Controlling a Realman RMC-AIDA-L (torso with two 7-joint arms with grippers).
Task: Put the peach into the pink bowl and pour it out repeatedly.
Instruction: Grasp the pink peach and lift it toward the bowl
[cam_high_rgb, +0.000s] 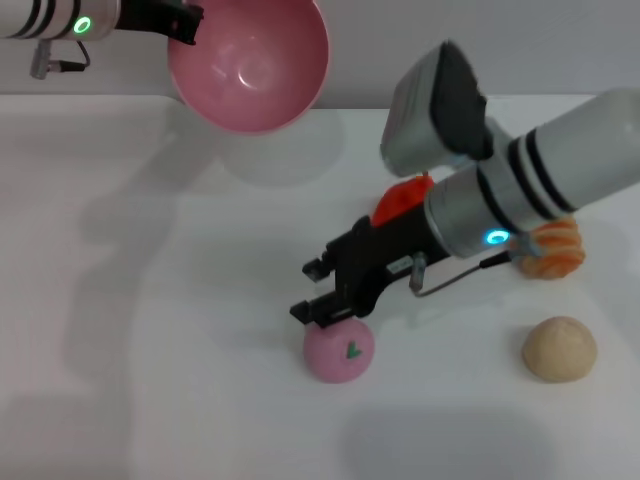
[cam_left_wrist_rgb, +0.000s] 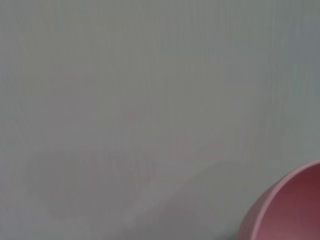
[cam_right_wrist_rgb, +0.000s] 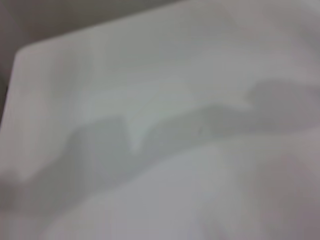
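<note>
Peach: the small pale pink rounded toy peach (cam_high_rgb: 340, 352) with a tiny dark green stem lies on the white table (cam_high_rgb: 150, 350), nearest the robot, out of the bowl.
Beige ball: a rough beige ball (cam_high_rgb: 559, 348) sits on the table well to the right of the peach.
Right gripper: the black right gripper (cam_high_rgb: 318, 291) hangs just above the peach, fingers spread apart and empty, the lower fingertip at the peach's top edge; whether it touches cannot be told.
Orange fruit: a ribbed orange toy fruit (cam_high_rgb: 552, 252) lies behind the right arm, partly hidden.
Red fruit: a red-orange fruit (cam_high_rgb: 400, 198) shows just behind the right gripper's body.
Pink bowl: the round deep glossy pink plastic bowl (cam_high_rgb: 249, 62) is held up off the table at the far left, tilted with its empty inside facing the camera; its rim (cam_left_wrist_rgb: 287, 207) shows in the left wrist view.
Left gripper: the left gripper (cam_high_rgb: 180, 28) clamps the bowl's rim.
</note>
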